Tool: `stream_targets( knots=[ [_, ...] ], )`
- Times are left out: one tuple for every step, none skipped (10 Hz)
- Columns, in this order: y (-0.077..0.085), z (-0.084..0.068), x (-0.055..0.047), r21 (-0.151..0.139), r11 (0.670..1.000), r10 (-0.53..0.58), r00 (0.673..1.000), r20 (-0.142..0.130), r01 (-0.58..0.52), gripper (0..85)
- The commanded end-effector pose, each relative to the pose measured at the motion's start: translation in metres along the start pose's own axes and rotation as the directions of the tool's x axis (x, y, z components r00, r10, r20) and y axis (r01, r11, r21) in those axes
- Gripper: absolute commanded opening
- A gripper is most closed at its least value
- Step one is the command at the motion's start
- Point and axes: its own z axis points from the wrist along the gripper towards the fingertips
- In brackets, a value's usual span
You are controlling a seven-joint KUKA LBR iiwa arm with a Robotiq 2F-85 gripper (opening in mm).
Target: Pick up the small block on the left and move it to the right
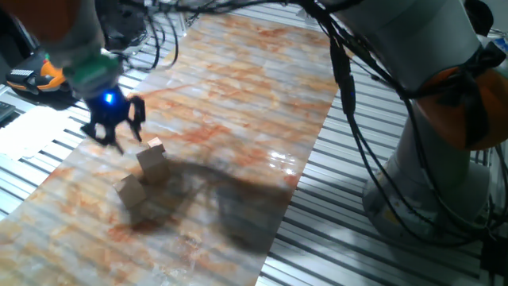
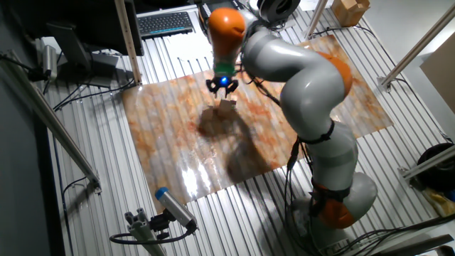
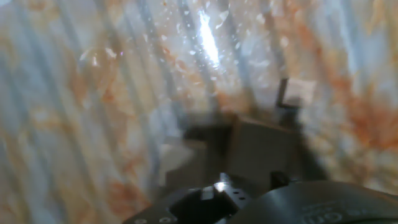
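Three tan wooden blocks stand close together on the marbled mat. In one fixed view the small block [image 1: 129, 191] is the front left one. A taller block [image 1: 152, 165] stands just behind it, with a tiny block [image 1: 155, 145] at its far side. My gripper [image 1: 119, 129] hovers above the mat just left of and behind the blocks. It is open and empty, with a blue light lit on it. In the other fixed view the gripper [image 2: 222, 87] is just above the block cluster [image 2: 226, 106]. The blurred hand view shows the small block [image 3: 178, 155], the taller block [image 3: 262, 145] and the tiny block [image 3: 298, 91].
The marbled mat [image 1: 238, 87] lies on a slatted metal table [image 1: 333, 206]. The robot base [image 1: 432, 159] and its cables stand at the right. A keyboard [image 2: 166, 23] lies beyond the mat's far edge. A blue-tipped camera is mounted on a post near the front.
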Motion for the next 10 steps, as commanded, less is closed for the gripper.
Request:
stream_targets(
  knots=[
    [-0.052, -0.044, -0.006, 0.010, 0.999, -0.037, 0.999, 0.034, 0.037, 0.0],
    [-0.059, -0.043, -0.006, 0.032, 0.997, -0.074, 0.993, 0.091, 0.071, 0.0],
    [-0.061, -0.042, -0.006, 0.057, 0.992, -0.123, 0.984, 0.132, 0.116, 0.0],
    [-0.065, -0.042, -0.005, 0.075, 0.983, -0.177, 0.974, 0.144, 0.168, 0.0],
    [-0.067, -0.042, -0.004, 0.064, 0.981, -0.191, 0.971, 0.144, 0.183, 0.0],
    [-0.071, -0.042, -0.003, 0.067, 0.979, -0.200, 0.970, 0.138, 0.192, 0.0],
    [-0.075, -0.041, -0.001, 0.074, 0.977, -0.209, 0.968, 0.137, 0.200, 0.0],
    [-0.082, -0.037, 0.000, 0.069, 0.977, -0.209, 0.968, 0.140, 0.201, 0.0],
    [-0.088, -0.035, 0.002, 0.076, 0.976, -0.213, 0.966, 0.149, 0.204, 0.0],
    [-0.095, -0.033, 0.004, 0.081, 0.975, -0.219, 0.963, 0.156, 0.209, 0.0]
  ],
)
